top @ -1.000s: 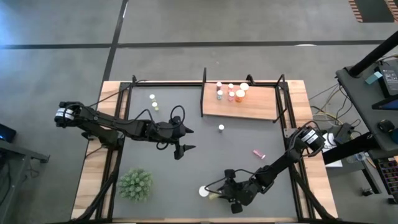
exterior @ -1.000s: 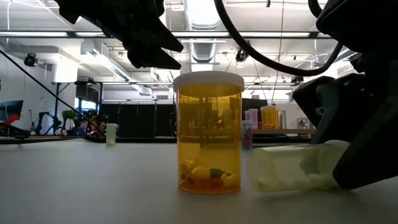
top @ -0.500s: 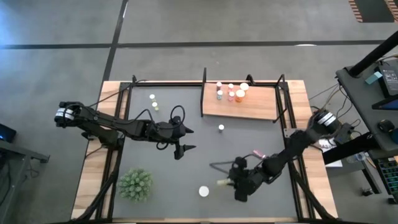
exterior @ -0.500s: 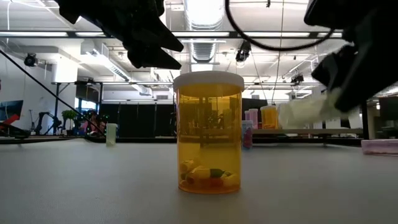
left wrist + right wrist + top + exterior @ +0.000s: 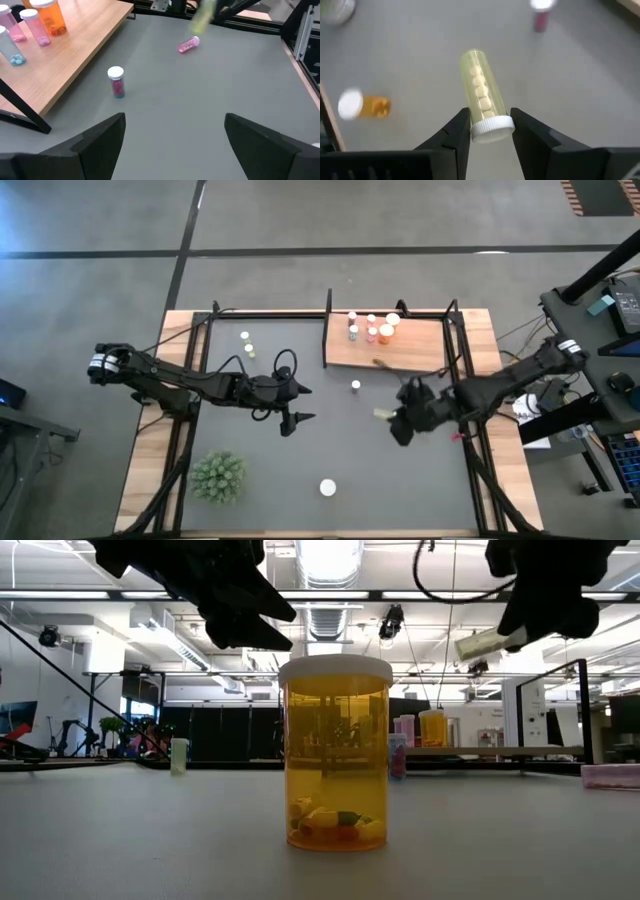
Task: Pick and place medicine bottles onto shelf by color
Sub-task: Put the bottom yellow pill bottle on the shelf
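Dark grey mat (image 5: 330, 450) covers the desk between the wooden edge strips. Widest open room: the mat's middle and its near right corner, nothing standing there.

Shelf (image 5: 400, 352), light wood with thin black posts, sits at the mat's far right corner. Bottles are bunched at the shelf's far left corner: two orange bottles (image 5: 387, 331), with smaller pink ones and a blue one beside them. The rest of the board toward its right edge is bare.

Spiky green plant (image 5: 218, 477) stands near the mat's near left corner.

My left arm reaches in from the desk's left edge. My left pincer (image 5: 298, 404) hangs over mid-mat, fingers spread wide, nothing between them.

My right arm comes in from the right edge. My right pincer (image 5: 490, 131) is raised off the mat, just off the shelf's near edge, clenched on the yellow-green bottle (image 5: 482, 99) at its white-cap end. The bottle lies sideways in the grip, its body sticking out toward the mat's middle.

Large orange bottle (image 5: 336, 752) stands upright near the mat's near edge, well apart from both pincers.

Small pink bottle (image 5: 355, 386) stands upright just off the shelf's near left corner.

Two small bottles (image 5: 246, 342) stand near the mat's far left corner, close together.
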You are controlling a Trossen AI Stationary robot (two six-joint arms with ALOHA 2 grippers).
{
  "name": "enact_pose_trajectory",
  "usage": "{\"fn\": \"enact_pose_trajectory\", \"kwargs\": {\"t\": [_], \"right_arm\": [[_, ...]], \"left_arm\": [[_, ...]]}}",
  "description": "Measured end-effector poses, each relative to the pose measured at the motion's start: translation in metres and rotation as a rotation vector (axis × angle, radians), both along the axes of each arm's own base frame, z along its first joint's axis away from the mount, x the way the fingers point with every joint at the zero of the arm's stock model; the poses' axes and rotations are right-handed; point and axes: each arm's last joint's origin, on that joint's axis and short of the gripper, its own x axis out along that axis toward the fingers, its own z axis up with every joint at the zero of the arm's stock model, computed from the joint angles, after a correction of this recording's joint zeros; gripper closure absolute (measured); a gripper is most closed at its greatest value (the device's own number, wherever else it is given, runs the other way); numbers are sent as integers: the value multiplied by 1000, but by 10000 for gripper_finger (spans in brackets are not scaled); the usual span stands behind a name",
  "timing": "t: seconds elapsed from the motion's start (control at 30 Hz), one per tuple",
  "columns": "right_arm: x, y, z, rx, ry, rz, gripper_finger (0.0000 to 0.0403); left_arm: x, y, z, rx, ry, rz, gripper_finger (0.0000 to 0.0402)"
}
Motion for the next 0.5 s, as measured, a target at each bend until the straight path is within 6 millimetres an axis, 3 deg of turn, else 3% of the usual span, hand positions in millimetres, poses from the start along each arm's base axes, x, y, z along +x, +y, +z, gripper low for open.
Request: {"fn": "enact_pose_trajectory", "kwargs": {"t": [0.23, 0.5], "right_arm": [[-12, -38, 3, 91, 128, -69, 281], [-12, -88, 4, -39, 317, -74, 282]], "left_arm": [[0, 0, 0, 0, -4, 3, 77], [4, 0, 9, -11, -104, 6, 77]]}}
